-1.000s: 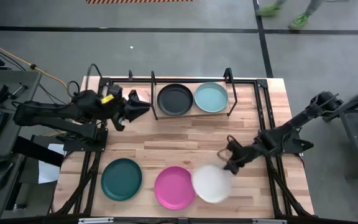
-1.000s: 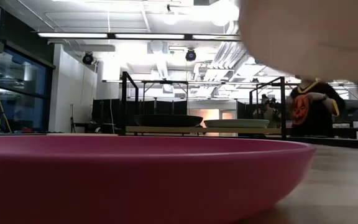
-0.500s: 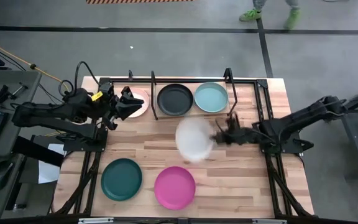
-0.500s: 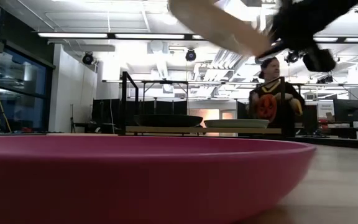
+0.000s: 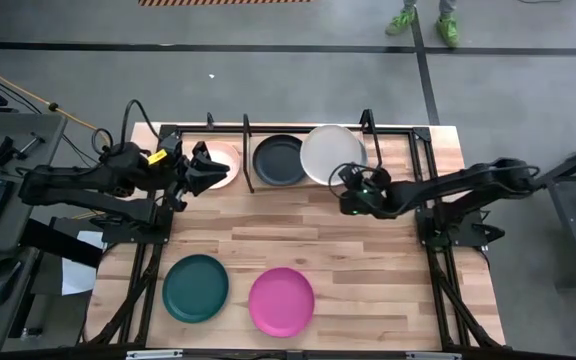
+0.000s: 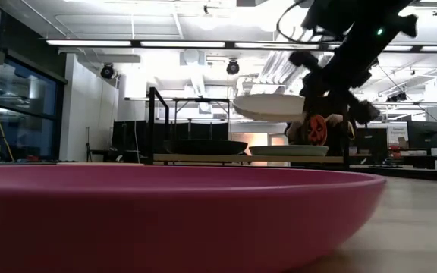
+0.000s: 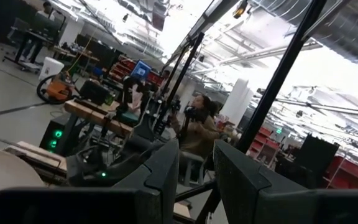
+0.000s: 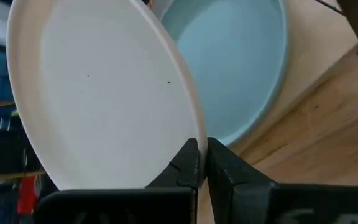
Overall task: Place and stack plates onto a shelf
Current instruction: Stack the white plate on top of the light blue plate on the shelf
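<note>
My right gripper (image 5: pixel 350 183) is shut on the white plate (image 5: pixel 333 153) and holds it over the right end of the shelf (image 6: pixel 241 158), above the light blue plate (image 8: pixel 247 68). In the high view the white plate hides the light blue one. The black plate (image 5: pixel 279 160) sits at the shelf's left end and the pale pink plate (image 5: pixel 226 165) on the table left of the shelf, both on their bases. My left gripper (image 5: pixel 208 168) is partly open high above the table, fingers tipped upward. The dark teal plate (image 5: pixel 196 288) and the magenta plate (image 5: pixel 281 301) lie flat near the table's near edge. My right gripper (image 8: pixel 202 152) pinches the white plate's rim (image 8: pixel 194 134) between its two fingers, at the edge nearest the arm. The fingers come at a downward slant from the table's right side. The plate (image 6: pixel 271 106) is lifted clear, close to level, above the light blue plate (image 6: pixel 288 150).
A black wire post stands at the shelf's left end, and another post (image 5: pixel 368 125) rises by the white plate. The table's middle, between the shelf and the two near plates, is bare wood. A person stands in the room beyond the far edge (image 6: pixel 321 129).
My right gripper carried the white plate from beside the magenta plate up and toward the far edge, to above the light blue plate on the shelf. The plate was tilted on the way and is close to level now. My left gripper drew back slightly toward the table's left, uncovering the pink plate.
</note>
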Controlling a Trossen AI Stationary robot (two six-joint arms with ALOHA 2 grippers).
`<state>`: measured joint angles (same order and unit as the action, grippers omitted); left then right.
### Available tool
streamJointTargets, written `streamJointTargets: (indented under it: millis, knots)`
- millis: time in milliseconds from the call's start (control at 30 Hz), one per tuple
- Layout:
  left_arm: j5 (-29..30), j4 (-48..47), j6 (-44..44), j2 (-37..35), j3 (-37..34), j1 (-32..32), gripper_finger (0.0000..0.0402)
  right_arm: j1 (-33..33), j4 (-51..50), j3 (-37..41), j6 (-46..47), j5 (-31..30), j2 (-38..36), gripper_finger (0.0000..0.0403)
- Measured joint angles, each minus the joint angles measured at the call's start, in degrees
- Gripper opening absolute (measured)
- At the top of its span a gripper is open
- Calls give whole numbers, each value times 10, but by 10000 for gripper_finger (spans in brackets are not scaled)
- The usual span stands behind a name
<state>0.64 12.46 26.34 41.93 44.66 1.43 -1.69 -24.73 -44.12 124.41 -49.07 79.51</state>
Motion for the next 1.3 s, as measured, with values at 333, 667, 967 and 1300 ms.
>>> streamJointTargets:
  millis: [333,667,967,1300]
  knots:
    - [0,-27,0,-39,0,0,90,62,25,-1,1,5,38,0]
    - [0,-40,0,-60,0,0,90,86,-22,-1,-9,45,34,0]
    - [0,-41,0,-60,0,0,90,103,-32,-1,-18,47,34,0]
    - [0,-41,0,-60,0,0,90,103,-35,-1,-19,51,34,0]
